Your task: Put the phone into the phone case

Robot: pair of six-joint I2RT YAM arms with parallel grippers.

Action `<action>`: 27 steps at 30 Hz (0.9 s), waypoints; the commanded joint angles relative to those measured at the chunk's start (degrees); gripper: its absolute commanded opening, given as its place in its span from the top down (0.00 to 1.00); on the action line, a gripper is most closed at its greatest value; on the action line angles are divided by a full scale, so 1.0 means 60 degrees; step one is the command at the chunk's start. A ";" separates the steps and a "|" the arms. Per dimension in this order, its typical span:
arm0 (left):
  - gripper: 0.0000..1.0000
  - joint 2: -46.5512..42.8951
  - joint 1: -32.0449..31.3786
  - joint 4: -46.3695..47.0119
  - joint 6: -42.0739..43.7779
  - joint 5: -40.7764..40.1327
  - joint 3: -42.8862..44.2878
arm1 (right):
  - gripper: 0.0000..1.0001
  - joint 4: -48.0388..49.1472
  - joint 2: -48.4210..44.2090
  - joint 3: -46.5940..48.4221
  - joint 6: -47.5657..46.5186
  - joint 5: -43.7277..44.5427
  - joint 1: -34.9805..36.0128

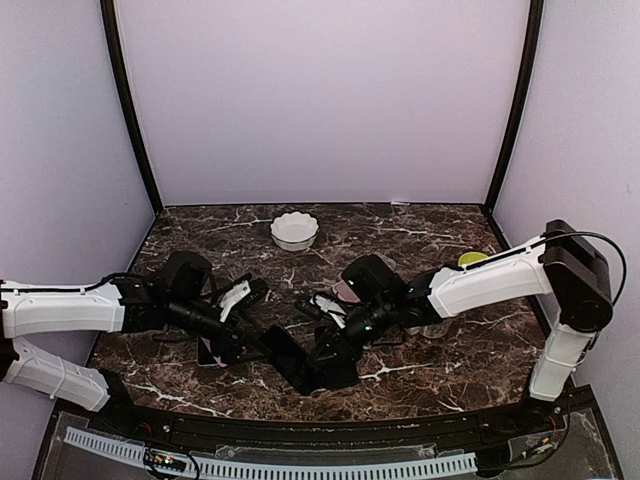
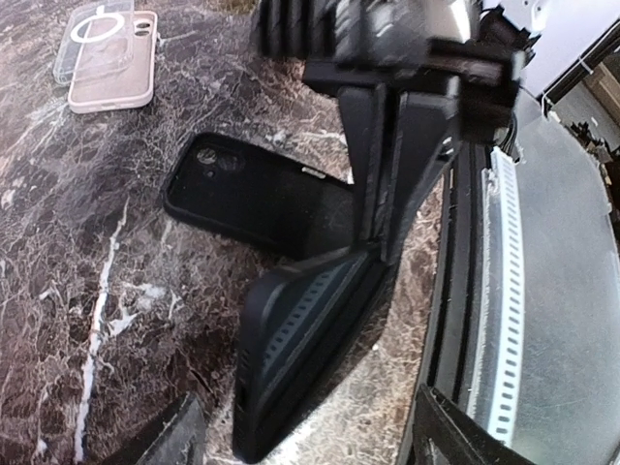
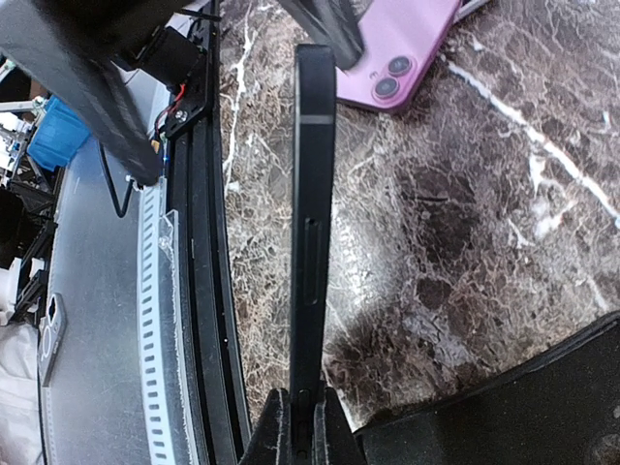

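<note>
Holding the phone (image 3: 312,242) on edge, the right gripper (image 3: 302,426) has its jaws closed on one end of the slim black body, which slants over the desk (image 2: 77,291) near its front rail. The phone case (image 2: 247,199) lies flat just beside it, hollow side up as far as I can tell, with the camera cutout showing at one end and nothing in it yet. The left gripper (image 2: 310,441) hovers by the phone's lower end with its jaws spread wide, clasping nothing. The step in hand looks like lining the phone up with the case. The next move, as I judge it, calls for turning the phone flat, matching its camera end to the cutout and seating one edge first, then pressing the rest in while the free arm steadies the case.
</note>
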 commanded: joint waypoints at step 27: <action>1.00 -0.1314 -0.0535 0.1212 -0.0489 -0.0704 0.1171 | 0.11 0.1242 -0.2987 0.0182 -0.0002 0.1774 -0.0952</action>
